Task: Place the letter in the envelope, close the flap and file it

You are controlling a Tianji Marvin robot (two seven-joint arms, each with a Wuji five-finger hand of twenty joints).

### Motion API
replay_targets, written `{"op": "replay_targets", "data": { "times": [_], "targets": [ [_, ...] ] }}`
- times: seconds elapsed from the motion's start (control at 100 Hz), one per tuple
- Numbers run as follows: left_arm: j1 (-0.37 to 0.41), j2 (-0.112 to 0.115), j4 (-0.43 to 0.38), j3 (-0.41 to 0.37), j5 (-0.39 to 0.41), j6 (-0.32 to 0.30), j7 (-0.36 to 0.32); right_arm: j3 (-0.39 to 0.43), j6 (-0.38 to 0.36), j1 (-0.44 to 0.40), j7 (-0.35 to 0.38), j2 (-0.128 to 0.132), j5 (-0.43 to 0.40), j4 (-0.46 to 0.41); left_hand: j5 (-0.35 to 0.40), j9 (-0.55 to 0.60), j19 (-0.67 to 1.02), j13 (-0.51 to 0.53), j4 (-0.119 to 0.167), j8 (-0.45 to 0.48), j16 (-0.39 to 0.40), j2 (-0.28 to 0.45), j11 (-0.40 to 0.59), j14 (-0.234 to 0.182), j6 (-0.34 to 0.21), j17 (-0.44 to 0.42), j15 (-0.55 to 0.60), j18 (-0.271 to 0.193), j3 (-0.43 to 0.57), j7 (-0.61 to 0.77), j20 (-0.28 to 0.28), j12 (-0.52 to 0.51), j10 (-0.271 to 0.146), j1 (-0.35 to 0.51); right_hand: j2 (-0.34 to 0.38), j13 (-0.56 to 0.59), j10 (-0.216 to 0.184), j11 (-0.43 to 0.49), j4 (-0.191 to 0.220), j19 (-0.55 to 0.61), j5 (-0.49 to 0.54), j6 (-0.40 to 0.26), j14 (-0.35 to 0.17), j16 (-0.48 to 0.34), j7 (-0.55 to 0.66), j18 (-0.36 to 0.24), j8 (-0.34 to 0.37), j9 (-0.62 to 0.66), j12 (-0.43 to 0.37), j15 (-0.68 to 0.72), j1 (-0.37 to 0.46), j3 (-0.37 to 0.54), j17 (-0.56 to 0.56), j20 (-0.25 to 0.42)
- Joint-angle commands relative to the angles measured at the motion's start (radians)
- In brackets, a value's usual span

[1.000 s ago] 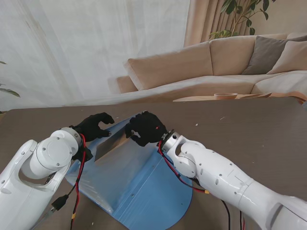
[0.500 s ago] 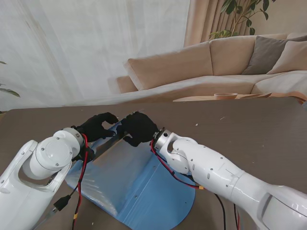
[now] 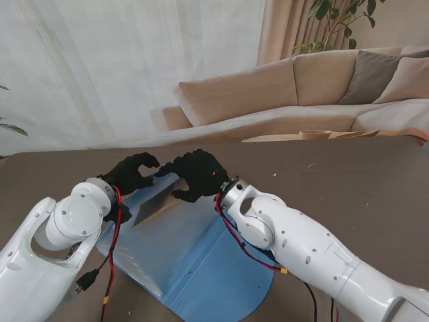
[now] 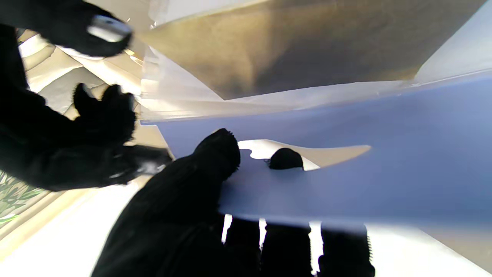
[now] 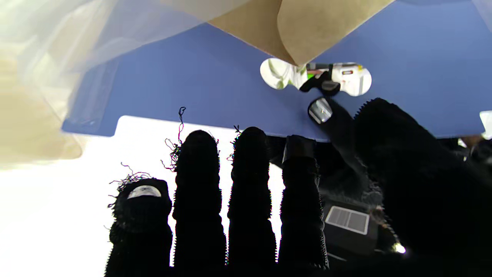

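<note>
Left black-gloved hand (image 3: 132, 174) pinching the far rim of a blue plastic file folder with a clear front sheet (image 3: 201, 261), thumb on one face and fingers on the other, as seen from the left wrist. Right black-gloved hand (image 3: 196, 174) just beside it, fingers partly curled, tips at the same rim; whether actually gripping the folder cannot be told. Both hands nearly touching at the folder's far edge.

Brown paper envelope (image 3: 155, 201) lying tucked in the folder mouth, between the blue back sheet and the clear front sheet, tilted, near both hands. Seen from the right wrist: envelope's pointed flap (image 5: 323, 27) folded down, tip reaching the thumb cut-out (image 5: 316, 74) in the blue sheet. Letter not visible; presumably inside the envelope, but hidden. Filing step judged to be under way, envelope only partly seated.

Risks, as judgement only:
- Folder sheets thin and springy; a weak pinch likely to let the rim snap shut on the envelope and crease it.
- Envelope corner liable to catch on the clear sheet and buckle if pushed at a slant.
- Flap apparently only folded, so possibly lifting open while sliding.
- Two hands crowded together, fingers prone to colliding or snagging on each other's frayed glove threads.
- Near rounded end of the folder resting free on the dark brown table (image 3: 362, 181), so the whole folder likely to skid toward me under a push.
</note>
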Motion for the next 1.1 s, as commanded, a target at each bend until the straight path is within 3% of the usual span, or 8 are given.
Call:
{"op": "replay_targets", "data": {
  "times": [0.0, 0.51, 0.77, 0.96, 1.09],
  "targets": [
    [0.000, -0.008, -0.002, -0.008, 0.016, -0.013, -0.005, 0.019, 0.013, -0.028, 0.013, 0.014, -0.004, -0.029, -0.029, -0.024, 0.003, 0.043, -0.016, 0.011, 0.034, 0.037, -0.016, -0.094, -0.004, -0.006, 0.080, -0.008, 0.016, 0.017, -0.005, 0.002, 0.003, 0.080, 0.019, -0.035, -0.019, 0.000, 0.013, 0.031, -0.041, 0.025, -0.029, 0.018, -0.023, -0.030, -0.018, -0.037, -0.002, -0.004, -0.034, -0.021, -0.011, 0.017],
    [-0.008, -0.018, 0.075, -0.049, 0.205, -0.119, 0.094, 0.343, 0.079, -0.345, 0.072, 0.058, -0.015, -0.319, -0.026, -0.024, 0.005, 0.048, -0.016, 0.011, 0.032, 0.034, -0.009, -0.098, -0.005, 0.000, 0.077, -0.006, 0.021, 0.023, -0.005, 0.009, 0.001, 0.074, 0.041, -0.064, -0.003, -0.034, 0.025, -0.018, -0.028, 0.024, -0.003, -0.023, -0.013, -0.002, -0.051, -0.054, -0.029, -0.095, -0.037, -0.043, -0.057, 0.009],
    [0.019, -0.020, 0.127, -0.005, 0.247, -0.146, 0.127, 0.445, 0.102, -0.479, 0.075, 0.064, -0.014, -0.392, -0.027, -0.023, -0.001, 0.035, -0.016, 0.012, 0.021, 0.033, -0.007, -0.100, -0.010, -0.006, 0.063, -0.012, 0.008, 0.027, -0.008, 0.008, -0.003, 0.061, 0.044, -0.072, 0.004, -0.057, 0.029, -0.073, -0.024, 0.025, 0.006, -0.047, -0.015, 0.025, -0.056, -0.058, -0.047, -0.137, -0.034, -0.034, -0.090, -0.004],
    [0.055, -0.018, 0.145, 0.040, 0.247, -0.146, 0.131, 0.499, 0.116, -0.559, 0.077, 0.065, -0.002, -0.427, -0.032, -0.023, -0.021, 0.002, -0.013, 0.011, -0.003, 0.023, -0.018, -0.074, -0.012, -0.020, 0.010, -0.019, -0.009, 0.028, -0.020, -0.001, -0.010, 0.056, 0.044, -0.075, 0.010, -0.063, 0.029, -0.084, -0.019, 0.030, 0.012, -0.052, -0.015, 0.034, -0.057, -0.058, -0.053, -0.144, -0.032, -0.027, -0.100, -0.004],
    [0.085, -0.014, 0.144, 0.055, 0.244, -0.147, 0.116, 0.522, 0.123, -0.595, 0.070, 0.063, 0.008, -0.438, -0.042, -0.021, -0.069, -0.047, -0.008, 0.005, -0.009, 0.014, -0.061, -0.038, -0.017, -0.046, -0.098, -0.028, -0.022, 0.019, -0.050, -0.020, -0.020, 0.037, 0.042, -0.077, 0.013, -0.065, 0.030, -0.086, -0.014, 0.033, 0.016, -0.054, -0.014, 0.037, -0.057, -0.059, -0.056, -0.147, -0.029, -0.022, -0.102, -0.003]
  ]
}}
